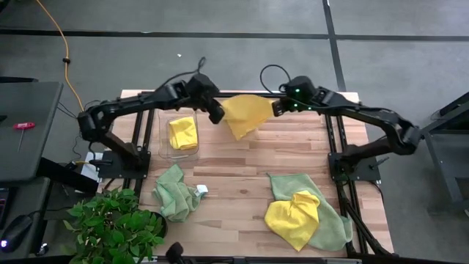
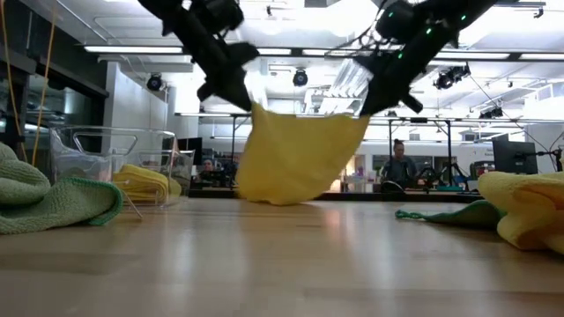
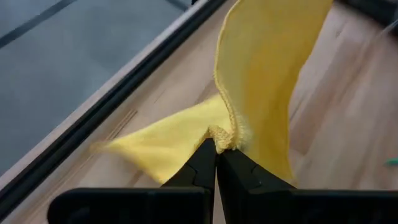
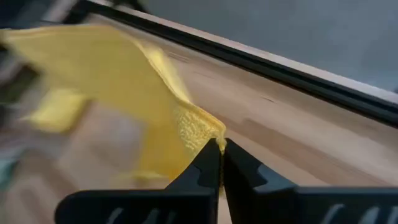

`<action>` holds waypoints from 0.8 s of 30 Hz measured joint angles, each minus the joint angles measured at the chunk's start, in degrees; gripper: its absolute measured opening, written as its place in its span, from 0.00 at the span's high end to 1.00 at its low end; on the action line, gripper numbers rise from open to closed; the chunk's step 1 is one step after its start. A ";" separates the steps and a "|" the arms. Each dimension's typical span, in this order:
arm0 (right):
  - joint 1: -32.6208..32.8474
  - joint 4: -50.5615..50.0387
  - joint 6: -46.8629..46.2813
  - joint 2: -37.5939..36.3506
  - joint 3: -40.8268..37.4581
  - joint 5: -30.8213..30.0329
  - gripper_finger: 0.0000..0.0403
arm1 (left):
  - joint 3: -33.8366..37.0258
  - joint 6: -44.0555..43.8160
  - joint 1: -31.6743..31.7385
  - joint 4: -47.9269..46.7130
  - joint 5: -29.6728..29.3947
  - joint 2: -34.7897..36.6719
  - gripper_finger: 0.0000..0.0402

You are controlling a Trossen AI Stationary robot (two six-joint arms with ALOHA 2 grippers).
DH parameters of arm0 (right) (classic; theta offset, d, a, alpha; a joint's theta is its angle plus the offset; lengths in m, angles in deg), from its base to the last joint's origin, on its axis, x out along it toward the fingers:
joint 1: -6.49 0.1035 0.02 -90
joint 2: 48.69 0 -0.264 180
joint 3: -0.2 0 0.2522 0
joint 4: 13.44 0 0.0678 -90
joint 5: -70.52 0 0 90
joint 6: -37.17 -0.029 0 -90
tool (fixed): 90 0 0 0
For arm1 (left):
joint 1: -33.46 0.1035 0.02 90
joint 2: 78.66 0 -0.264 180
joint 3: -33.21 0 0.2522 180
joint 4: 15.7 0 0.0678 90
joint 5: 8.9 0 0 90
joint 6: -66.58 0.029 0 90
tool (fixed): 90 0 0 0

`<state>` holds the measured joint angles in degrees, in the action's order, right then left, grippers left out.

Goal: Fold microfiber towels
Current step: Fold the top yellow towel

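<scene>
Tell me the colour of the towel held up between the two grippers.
Bright yellow; the held towel shows best in the low view.

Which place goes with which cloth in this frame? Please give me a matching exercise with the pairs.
Things:
1. yellow towel held in the air
2. folded yellow towel
3. crumpled green towel
4. second yellow towel

Places:
A. beside the plant
B. on a spread green towel
C. between the left pincer and right pincer
D. in the clear bin

Pairs: 1-C, 2-D, 3-A, 4-B

nubby yellow cloth towel (image 1: 248,114) over smooth pale wood table (image 1: 242,169).
</scene>
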<state>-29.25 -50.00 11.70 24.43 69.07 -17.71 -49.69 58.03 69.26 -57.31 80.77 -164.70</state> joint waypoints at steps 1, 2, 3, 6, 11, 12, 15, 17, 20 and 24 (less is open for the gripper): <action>-0.37 0.01 0.33 -1.07 0.00 2.24 1.00 | -0.04 -0.32 0.13 0.17 0.74 0.95 1.00; -0.72 0.01 0.47 -2.02 0.00 4.23 1.00 | -0.48 -0.52 0.15 -0.14 1.36 1.59 1.00; -0.90 0.03 0.60 -2.75 0.00 5.99 1.00 | -1.15 -0.73 0.12 -0.51 1.53 1.99 1.00; -1.20 0.40 1.75 -4.19 0.00 10.36 1.00 | -3.80 -0.21 -0.27 -1.64 1.57 2.53 1.00; -2.20 0.48 2.55 -4.56 0.67 11.79 1.00 | -8.68 3.07 -0.54 -1.92 0.50 2.54 1.00; -2.68 -0.07 3.35 -4.54 1.52 11.75 1.00 | -9.43 3.87 -0.40 -1.96 -0.23 2.54 1.00; -4.63 -2.14 6.29 -4.50 5.13 10.21 1.00 | -11.04 6.64 0.58 -2.44 -1.83 2.54 1.00; -6.41 -4.80 9.27 -4.49 7.90 7.99 1.00 | -11.17 8.11 1.65 -2.47 -1.90 2.54 1.00; -9.41 -7.68 13.21 -3.89 11.93 6.76 1.00 | -11.15 9.03 3.66 -2.60 -1.88 2.05 1.00; -12.58 -9.83 19.00 -0.99 16.68 6.74 1.00 | -11.13 11.77 6.49 -0.42 -1.84 0.15 1.00</action>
<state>-41.83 -59.83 30.70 23.44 85.75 -10.97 -60.82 69.80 75.75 -57.73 78.93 -164.55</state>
